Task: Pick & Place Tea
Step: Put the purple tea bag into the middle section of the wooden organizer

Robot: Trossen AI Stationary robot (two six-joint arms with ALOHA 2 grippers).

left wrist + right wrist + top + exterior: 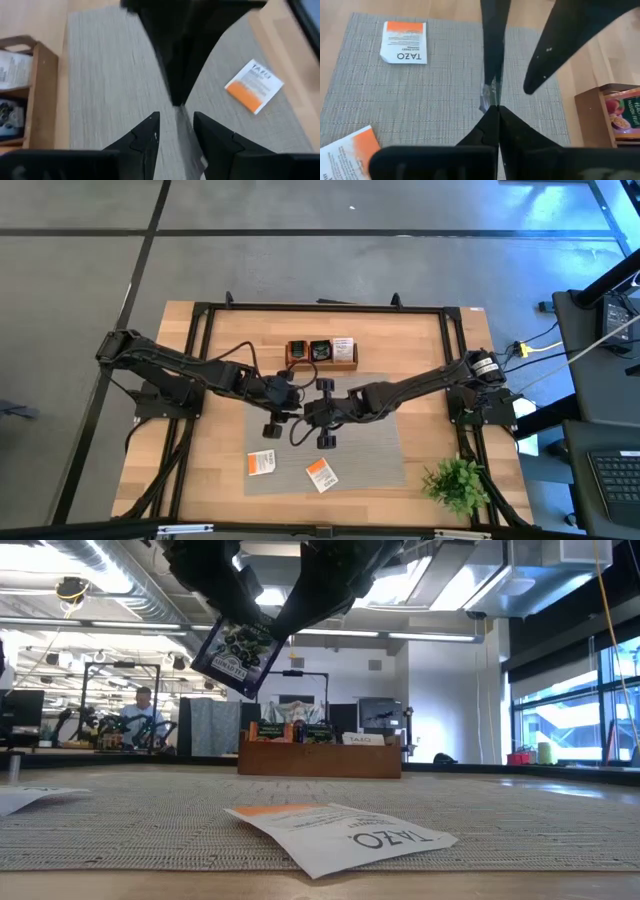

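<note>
Grey woven mat [370, 445] in the middle of the worktop [220, 480], and both arms are bunched up above it, mid-handoff by the look of it. Progress first: the wooden tray [322, 364] at the back edge of the mat already has sachets standing in its compartments, a dark green and orange one, a dark one and a white one as far as I can make out from above. Two white-and-orange sachets are not put away yet. One lies flat on the mat's front left part [261, 463] and the other just beside it toward the middle [321, 475]. So I'd guess it's roughly halfway, with at least those two left plus the one in the air.

That one is a dark sachet [237, 654], hanging tilted well above the mat, between the two arms.

Right claw [493, 106]: fingers pressed together, pinching the edge of that dark sachet, which shows edge-on as a thin sliver going away from the tips.

Left claw [176, 129]: fingers [147, 132] spread a bit with a clear gap, and the sachet's edge sits right at that gap. From the pictures I can't tell whether the pads actually touch it or are only lined up around it. My read is that the right one carries the weight.

Little green plant [458, 482] sits at the front right corner, well apart from everything.
</note>
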